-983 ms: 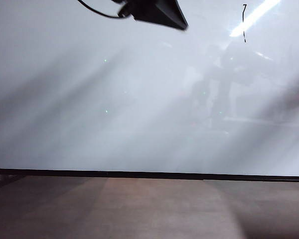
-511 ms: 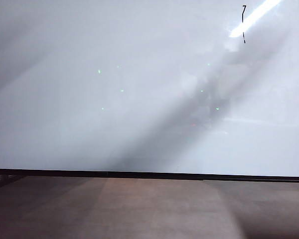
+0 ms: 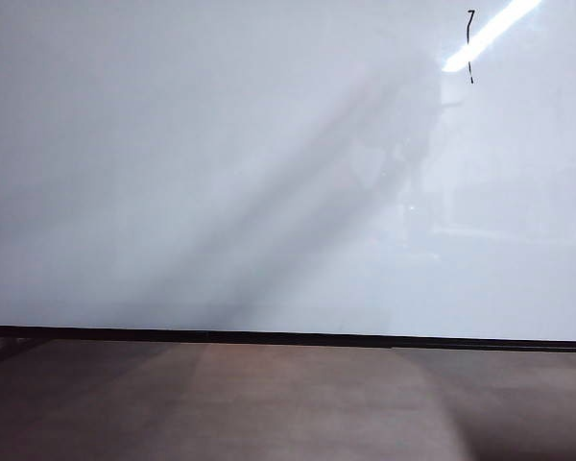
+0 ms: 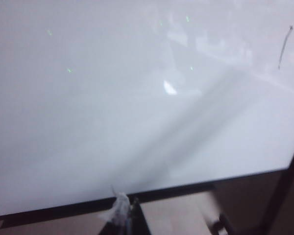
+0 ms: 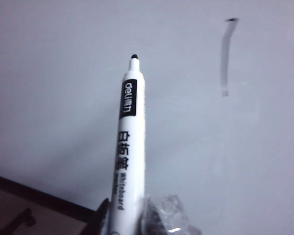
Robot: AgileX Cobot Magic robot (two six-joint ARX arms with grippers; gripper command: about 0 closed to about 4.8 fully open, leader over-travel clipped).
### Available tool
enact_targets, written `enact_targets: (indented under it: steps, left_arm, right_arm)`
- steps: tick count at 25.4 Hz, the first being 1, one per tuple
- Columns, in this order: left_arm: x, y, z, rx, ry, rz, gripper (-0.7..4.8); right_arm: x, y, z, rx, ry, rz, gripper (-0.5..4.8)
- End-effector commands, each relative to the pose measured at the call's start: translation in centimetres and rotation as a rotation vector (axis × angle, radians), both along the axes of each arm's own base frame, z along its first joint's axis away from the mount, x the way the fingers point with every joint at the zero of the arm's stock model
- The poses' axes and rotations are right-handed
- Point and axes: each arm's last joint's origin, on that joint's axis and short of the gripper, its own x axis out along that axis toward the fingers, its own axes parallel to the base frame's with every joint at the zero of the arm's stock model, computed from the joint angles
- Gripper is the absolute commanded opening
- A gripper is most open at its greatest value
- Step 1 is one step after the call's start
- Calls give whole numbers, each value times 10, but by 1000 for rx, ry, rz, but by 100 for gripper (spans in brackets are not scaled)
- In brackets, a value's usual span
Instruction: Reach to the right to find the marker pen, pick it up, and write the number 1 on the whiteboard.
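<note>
Whiteboard (image 3: 221, 163) carries the number 1 (image 3: 470, 46) near one o'clock in the exterior view. Right end effector (image 5: 130, 215) is clamped on the marker pen (image 5: 130, 147), tip off the board. Left end effector (image 4: 125, 215): closed, empty

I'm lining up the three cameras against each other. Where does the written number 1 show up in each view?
Exterior view: the number 1 sits near the top right of the whiteboard, beside a bright glare streak.
Left wrist view: a thin blurred stroke by the frame's edge.
Right wrist view: a blurred stroke beyond the marker pen.
Shared landmark: the whiteboard's black lower edge.
</note>
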Motion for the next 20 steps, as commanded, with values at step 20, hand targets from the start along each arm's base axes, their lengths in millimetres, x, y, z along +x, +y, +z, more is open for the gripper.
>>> enact_targets:
  steps: [20]
  left_arm:
    - [46,-18,-161,-122,136,-85,-5]
  right_arm:
    - [-54,25,-135,58,109,221,-6]
